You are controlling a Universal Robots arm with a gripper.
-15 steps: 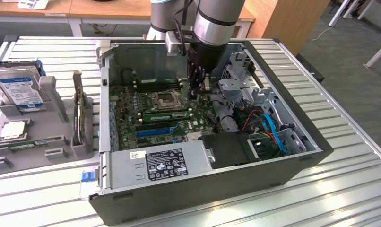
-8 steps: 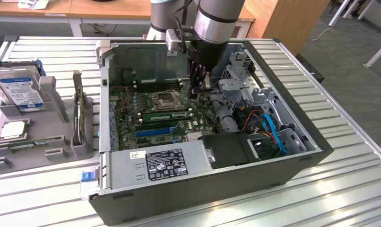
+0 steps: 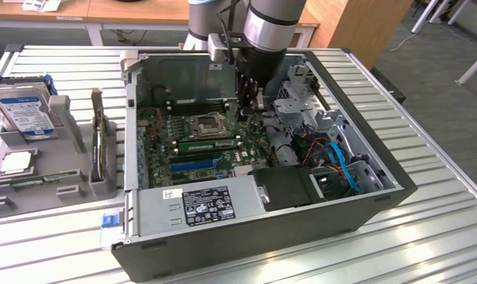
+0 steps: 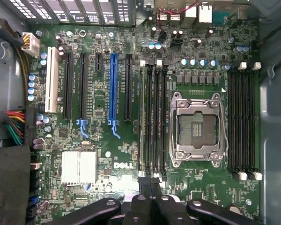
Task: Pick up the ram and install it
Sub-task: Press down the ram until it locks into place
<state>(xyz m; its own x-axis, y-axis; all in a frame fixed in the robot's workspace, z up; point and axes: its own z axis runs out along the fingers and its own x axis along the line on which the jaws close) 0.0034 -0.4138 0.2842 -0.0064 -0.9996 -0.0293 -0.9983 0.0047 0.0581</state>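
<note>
A long green ram (image 3: 210,144) stick sits in the slot bank beside the empty processor socket (image 3: 205,124) on the motherboard, inside the open computer case (image 3: 365,195). In the wrist view the ram (image 4: 141,122) appears as a pale green strip in the outermost of the black slots next to the socket (image 4: 196,127). My gripper (image 3: 252,113) reaches down into the case from the arm above. Its black fingers (image 4: 150,187) are shut together, nothing between them, with their tips at one end of that slot bank.
A grey parts tray (image 3: 65,189) stands on the slatted table at the exterior view's left, holding a blue-labelled hard drive (image 3: 25,112), a square silver chip (image 3: 18,163) and an upright card (image 3: 100,142). A power supply (image 3: 199,204), drive cage and blue cables (image 3: 341,165) crowd the case.
</note>
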